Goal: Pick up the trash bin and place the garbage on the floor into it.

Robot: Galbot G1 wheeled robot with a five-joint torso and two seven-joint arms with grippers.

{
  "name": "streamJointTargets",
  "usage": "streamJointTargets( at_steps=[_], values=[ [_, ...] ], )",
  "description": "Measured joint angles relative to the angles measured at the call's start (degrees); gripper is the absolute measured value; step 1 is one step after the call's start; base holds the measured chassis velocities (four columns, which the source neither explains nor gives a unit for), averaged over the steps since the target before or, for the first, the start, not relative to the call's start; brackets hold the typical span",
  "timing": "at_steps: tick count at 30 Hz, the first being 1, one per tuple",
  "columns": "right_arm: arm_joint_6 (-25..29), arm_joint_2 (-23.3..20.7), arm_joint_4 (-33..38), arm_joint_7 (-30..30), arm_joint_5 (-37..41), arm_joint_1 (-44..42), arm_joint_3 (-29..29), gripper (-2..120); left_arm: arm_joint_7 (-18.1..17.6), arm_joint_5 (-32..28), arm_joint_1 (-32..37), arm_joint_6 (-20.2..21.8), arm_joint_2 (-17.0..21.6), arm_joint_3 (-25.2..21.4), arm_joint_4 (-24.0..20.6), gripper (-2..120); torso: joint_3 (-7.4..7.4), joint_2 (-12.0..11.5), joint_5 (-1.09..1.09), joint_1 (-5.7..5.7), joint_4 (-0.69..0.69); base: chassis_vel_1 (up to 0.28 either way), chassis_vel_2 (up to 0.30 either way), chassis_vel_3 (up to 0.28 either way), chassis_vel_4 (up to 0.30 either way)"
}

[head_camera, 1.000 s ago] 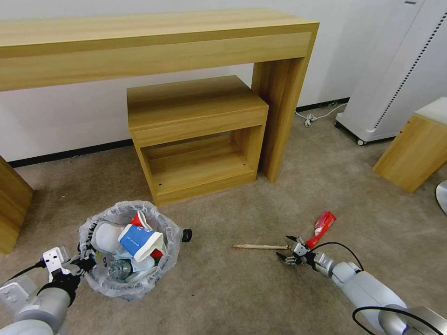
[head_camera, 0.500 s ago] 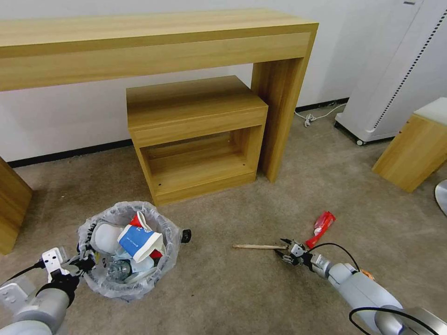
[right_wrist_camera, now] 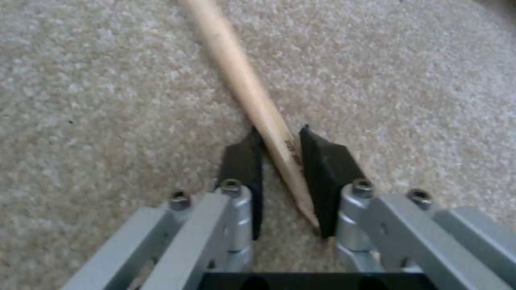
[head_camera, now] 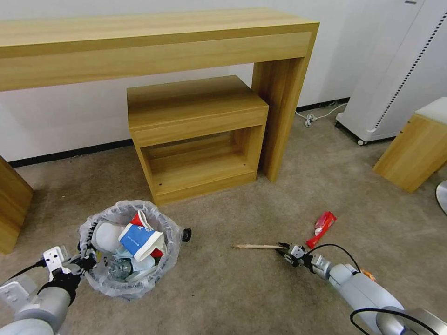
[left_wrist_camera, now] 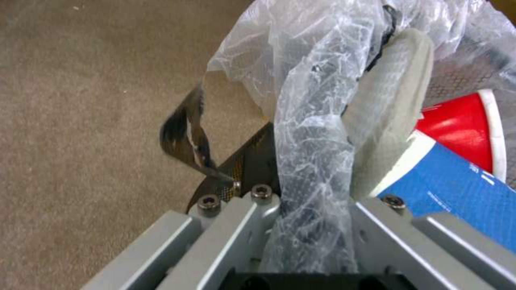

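Head view: bin [head_camera: 130, 279] mostly full, my left gripper [head_camera: 86, 263] clamped on its bagged rim. Right gripper [right_wrist_camera: 282, 169] pinches the stick [head_camera: 258, 246] end on the carpet [head_camera: 223, 298]; red wrapper [head_camera: 322, 226] remains too.

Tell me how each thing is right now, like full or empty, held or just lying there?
trash bin: upright on the floor, nearly full, bag rim held by the left gripper.
blue paper cup: crushed, lying on top inside the bin.
wooden stick: flat on the carpet, its end between the right gripper's fingers.
red wrapper: lying loose on the carpet.
wooden cabinet: open shelf, empty.
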Motion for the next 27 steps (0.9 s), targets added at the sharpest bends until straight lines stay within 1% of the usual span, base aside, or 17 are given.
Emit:
streamJointTargets(
  at_steps=[1,3,4,7,19,23,27],
  values=[
    [0.0,0.0,0.0,0.0,0.0,0.0,0.0,17,0.0,0.0,0.0,0.0,0.0,0.0,0.0,1,0.0,0.0,0.0,0.0,0.0,0.0,0.0,0.0,0.0],
    [0.17,0.5,-0.04,-0.16,0.0,-0.15,0.1,6,-0.09,-0.14,0.01,0.0,0.11,-0.11,-0.03,1,0.0,0.0,0.02,0.0,0.02,0.0,0.0,0.0,0.0],
    [0.17,0.5,-0.04,-0.16,0.0,-0.15,0.1,6,-0.09,-0.14,0.01,0.0,0.11,-0.11,-0.03,1,0.0,0.0,0.02,0.0,0.02,0.0,0.0,0.0,0.0],
    [0.27,0.65,-0.06,-0.31,0.0,-0.19,0.11,0,-0.11,-0.15,0.02,-0.01,0.01,-0.15,0.21,1,0.0,0.0,0.02,0.0,0.02,0.0,0.0,0.0,0.0],
    [0.91,0.38,0.14,-0.96,0.09,-0.07,0.26,0,-0.11,-0.1,-0.14,-0.05,-0.16,-0.02,0.24,1,0.0,0.0,0.03,0.0,0.02,0.0,0.0,0.0,0.0],
    [2.24,-0.71,1.63,-1.03,0.77,-0.7,0.84,0,-0.1,0.02,-0.11,-0.05,-0.21,0.02,0.25,1,0.0,0.0,0.04,0.0,0.02,0.0,0.0,0.0,0.0],
    [3.84,-2.77,4.38,-2.3,3.66,-1.57,1.26,0,-0.09,0.22,-0.1,-0.05,-0.18,0.15,0.41,1,0.0,-0.01,0.03,0.0,0.01,0.0,0.0,0.0,0.0]
  ],
)
